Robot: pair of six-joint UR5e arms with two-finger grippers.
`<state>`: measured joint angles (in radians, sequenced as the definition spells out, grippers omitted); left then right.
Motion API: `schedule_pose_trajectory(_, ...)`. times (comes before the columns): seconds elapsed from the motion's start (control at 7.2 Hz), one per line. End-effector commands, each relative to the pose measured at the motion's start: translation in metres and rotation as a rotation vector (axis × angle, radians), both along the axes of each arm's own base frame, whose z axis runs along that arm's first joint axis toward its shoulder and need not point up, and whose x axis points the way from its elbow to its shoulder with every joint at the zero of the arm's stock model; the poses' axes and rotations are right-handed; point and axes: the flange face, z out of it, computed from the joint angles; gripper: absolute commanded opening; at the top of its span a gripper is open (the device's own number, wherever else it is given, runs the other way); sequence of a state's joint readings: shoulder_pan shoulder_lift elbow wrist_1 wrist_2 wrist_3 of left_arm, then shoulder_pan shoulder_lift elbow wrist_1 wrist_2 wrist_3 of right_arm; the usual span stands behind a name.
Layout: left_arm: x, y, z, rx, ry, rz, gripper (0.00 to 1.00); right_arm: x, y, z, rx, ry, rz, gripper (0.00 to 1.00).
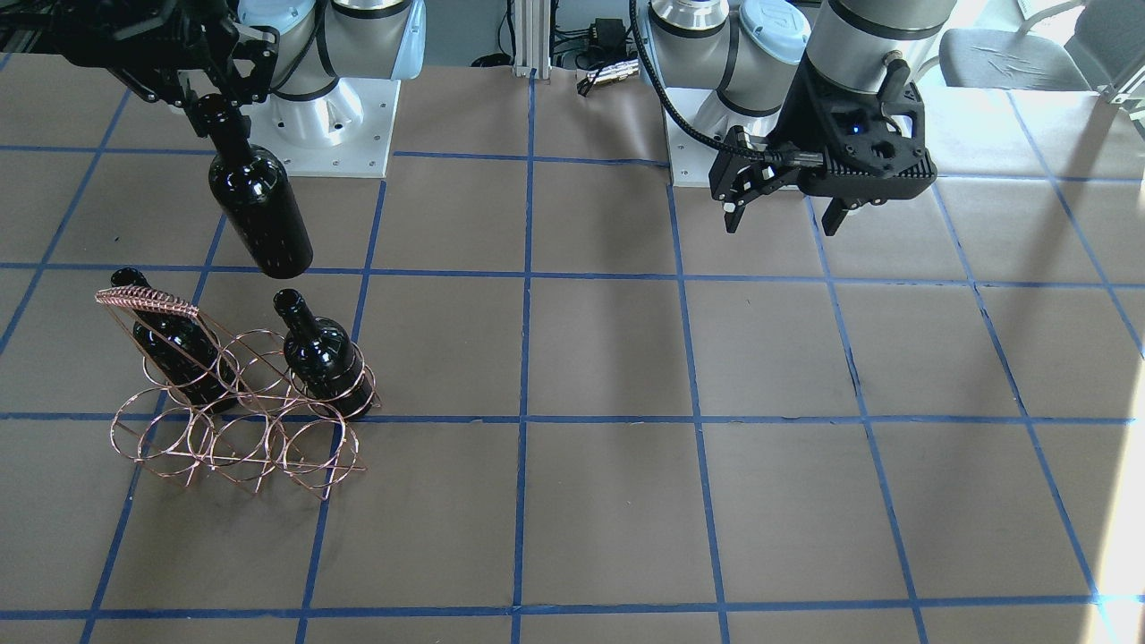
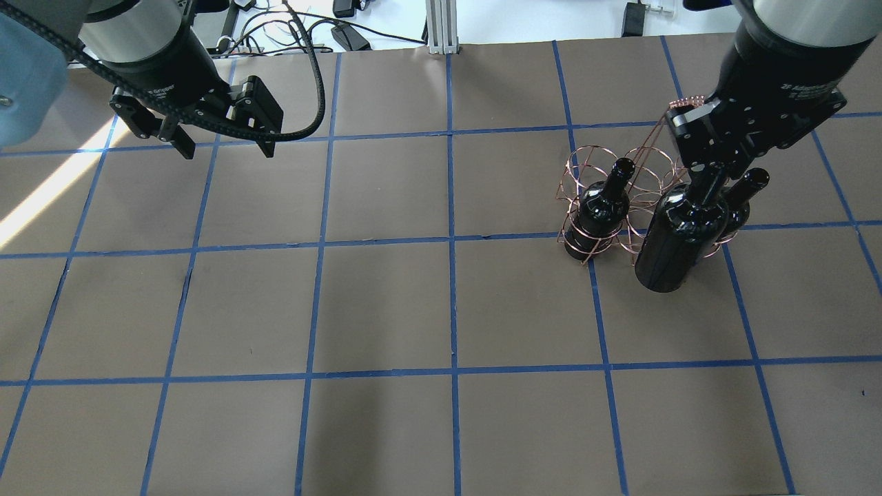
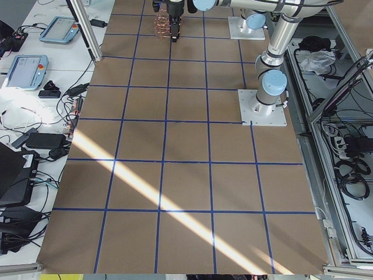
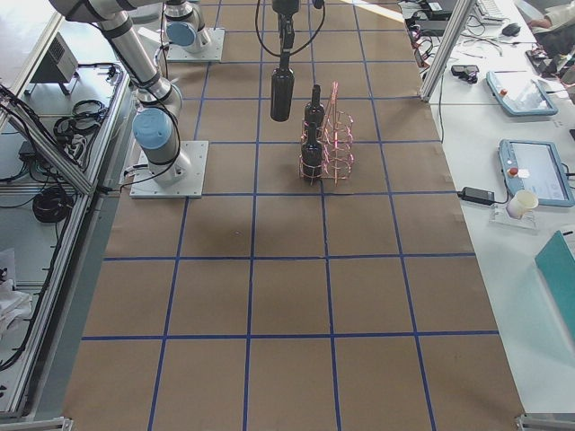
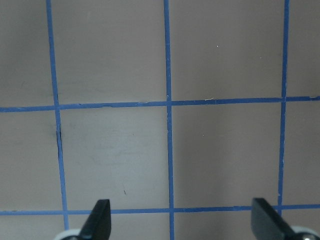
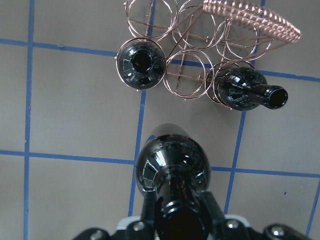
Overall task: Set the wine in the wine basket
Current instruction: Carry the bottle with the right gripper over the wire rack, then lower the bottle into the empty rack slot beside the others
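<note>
My right gripper (image 2: 710, 169) is shut on the neck of a dark glossy wine bottle (image 2: 679, 241) and holds it upright in the air, clear of the table. The bottle (image 1: 259, 215) hangs just on the robot's side of the copper wire wine basket (image 1: 237, 429). Two look-alike bottles (image 1: 326, 358) (image 1: 174, 349) stand in the end rings of the basket's near row, with the ring between them empty. The right wrist view looks down past the held bottle (image 6: 170, 165) to the basket (image 6: 200, 40). My left gripper (image 2: 220, 145) is open and empty, far from the basket.
The table is brown paper with a blue tape grid (image 1: 528, 418). The basket's tall handle (image 1: 148, 304) rises from its middle. The arm bases (image 1: 322, 116) stand at the robot's edge. Side benches hold tablets and cables (image 4: 517, 90).
</note>
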<state>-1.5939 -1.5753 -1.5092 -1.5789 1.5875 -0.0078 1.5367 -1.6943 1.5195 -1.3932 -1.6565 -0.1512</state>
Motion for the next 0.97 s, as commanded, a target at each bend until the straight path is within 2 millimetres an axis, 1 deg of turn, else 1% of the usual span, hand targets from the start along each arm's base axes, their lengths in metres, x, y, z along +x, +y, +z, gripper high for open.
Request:
schedule_pose_trajectory(0.0,-0.003,-0.001,-0.001,-0.006,0.005,-0.002,1.0,-0.017,-0.017,-0.007,-0.054,-0.053,-0.002,0.03)
schedule_pose_trajectory(0.14,-0.003,0.0,0.0,-0.009,0.005,-0.005,1.0,-0.026,-0.038,-0.02,-0.062,-0.057,-0.009,0.03)
schedule_pose_trajectory(0.28,-0.003,-0.001,0.0,-0.008,0.005,-0.003,1.0,-0.04,-0.042,-0.022,-0.059,-0.06,-0.037,0.03)
schedule_pose_trajectory(0.56,-0.002,0.003,0.004,-0.016,-0.005,-0.007,1.0,-0.043,-0.051,-0.026,-0.074,-0.062,-0.043,0.03)
schedule_pose_trajectory(0.69,-0.002,0.003,0.004,-0.016,-0.005,-0.007,1.0,-0.043,-0.052,-0.027,-0.075,-0.062,-0.043,0.03)
schedule_pose_trajectory(0.83,-0.002,0.003,0.003,-0.015,0.0,-0.006,1.0,-0.044,-0.06,-0.034,-0.07,-0.063,-0.043,0.03)
